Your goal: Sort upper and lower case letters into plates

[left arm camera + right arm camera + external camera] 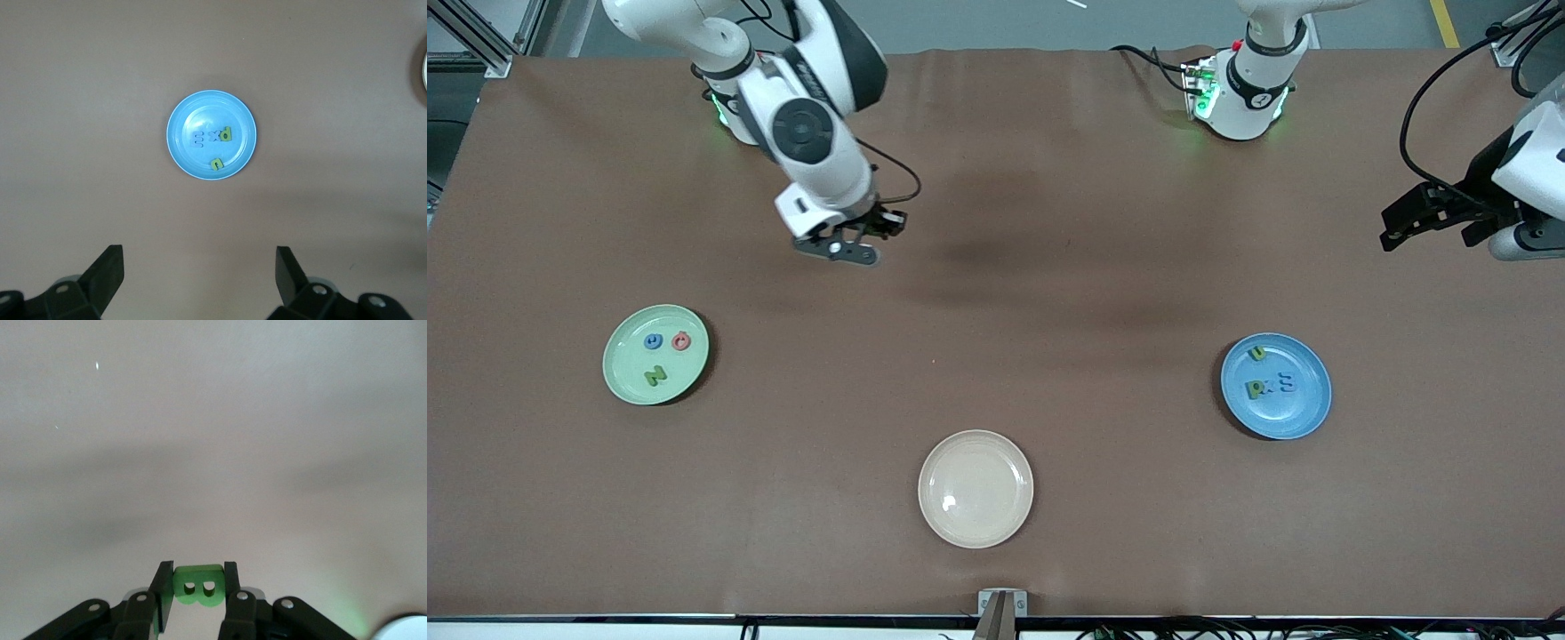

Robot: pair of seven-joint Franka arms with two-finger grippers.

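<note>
Brown counter (1049, 267) covering pretty much everything, smooth and mostly bare, so there's loads of open room in the middle for an arm to swing through.

Right gripper (871, 233) hangs in the air over the bare stretch near the right arm's base, clamped on a green letter (198, 585). From the right wrist view it looks like a capital B, pinched flat between the two fingers with its holes facing the camera. Holding it by the sides like that should let it drop flat once released.

The mint plate (615, 369) sits toward the right arm's end of the counter with three pieces in it: a blue one (654, 340), a red-pink one (682, 340) and a green z-shape (656, 375). The blue plate (1303, 418) is toward the left arm's end and holds four, two green (1256, 353) and two blue (1285, 383), bunched near the middle. A cream plate (975, 524) sits nearest the front camera between them, nothing in it.

Which plate is which case is hard to say, the letters are too small to read for sure. No loose letters on the counter, so the held one looks like the last.

Left gripper (200, 280) waits up high with its fingers spread wide and nothing in them, looking down on the blue plate. It's off by the counter's edge, well clear of any path the right arm needs.
</note>
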